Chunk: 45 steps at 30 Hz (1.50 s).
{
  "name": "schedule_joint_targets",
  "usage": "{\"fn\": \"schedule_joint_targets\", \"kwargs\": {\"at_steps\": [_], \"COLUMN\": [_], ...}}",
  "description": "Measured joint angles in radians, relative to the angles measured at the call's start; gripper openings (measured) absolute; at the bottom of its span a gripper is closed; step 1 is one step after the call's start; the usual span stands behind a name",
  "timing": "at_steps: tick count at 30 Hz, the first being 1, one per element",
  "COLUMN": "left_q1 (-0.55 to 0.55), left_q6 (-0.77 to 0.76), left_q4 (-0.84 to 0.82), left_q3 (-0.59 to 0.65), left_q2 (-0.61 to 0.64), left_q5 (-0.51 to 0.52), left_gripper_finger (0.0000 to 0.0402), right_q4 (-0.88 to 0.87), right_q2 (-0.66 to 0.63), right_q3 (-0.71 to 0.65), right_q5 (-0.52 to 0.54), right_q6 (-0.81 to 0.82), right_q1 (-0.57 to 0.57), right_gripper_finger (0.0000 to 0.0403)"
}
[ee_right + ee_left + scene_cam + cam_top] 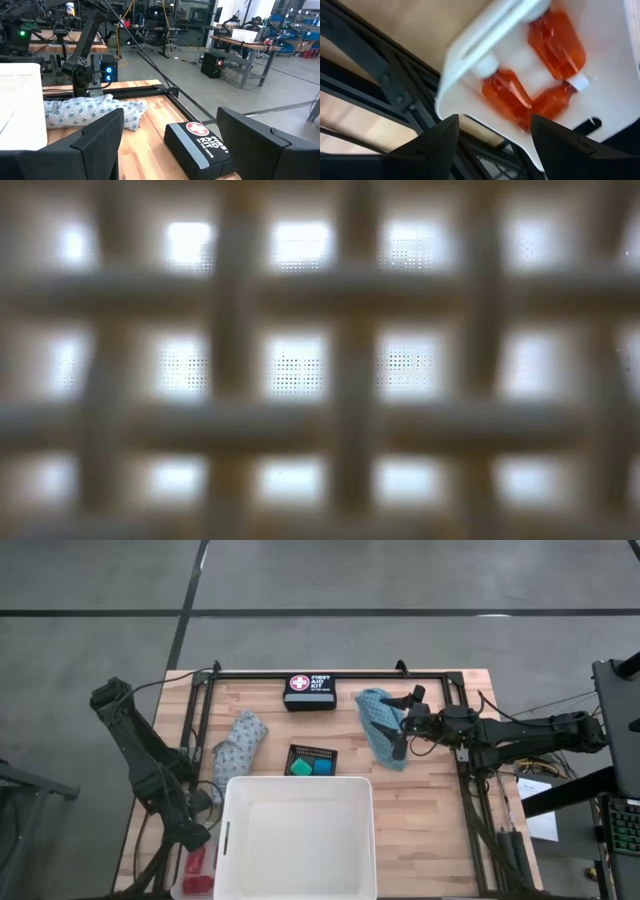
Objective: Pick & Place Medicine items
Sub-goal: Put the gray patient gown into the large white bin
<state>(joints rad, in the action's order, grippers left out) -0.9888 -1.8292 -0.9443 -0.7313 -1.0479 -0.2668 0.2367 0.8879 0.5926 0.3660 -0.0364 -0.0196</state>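
Bottles point(555, 42) orange-red, white caps. Cloth point(380, 723) teal. Second cloth point(90, 111) grey, square-patterned. Tubs point(311, 768) green, blue. Kit point(309, 692) black, red-white cross.

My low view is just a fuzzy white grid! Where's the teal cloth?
Observer: The teal cloth lies on the table, right of the first aid kit.
Operator: Is a gripper near it?
Observer: Yes, the right gripper hovers over its edge, open and empty.
Operator: And the red bottles?
Observer: Three red bottles with white caps lie just ahead of the open left gripper.
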Motion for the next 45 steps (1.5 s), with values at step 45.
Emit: {"fn": "schedule_joint_targets", "kwargs": {"at_steps": [45], "left_q1": [0.002], "left_q6": [0.434], "left_q4": [-0.35], "left_q3": [-0.16], "left_q2": [0.377], "left_q5": [1.228], "left_gripper_finger": [0.0248], "right_q4": [0.0], "right_q2": [0.0], "right_q3": [0.0], "right_q5": [0.0], "right_q6": [0.002], "right_q1": [0.0], "right_gripper_finger": [0.0322]}}
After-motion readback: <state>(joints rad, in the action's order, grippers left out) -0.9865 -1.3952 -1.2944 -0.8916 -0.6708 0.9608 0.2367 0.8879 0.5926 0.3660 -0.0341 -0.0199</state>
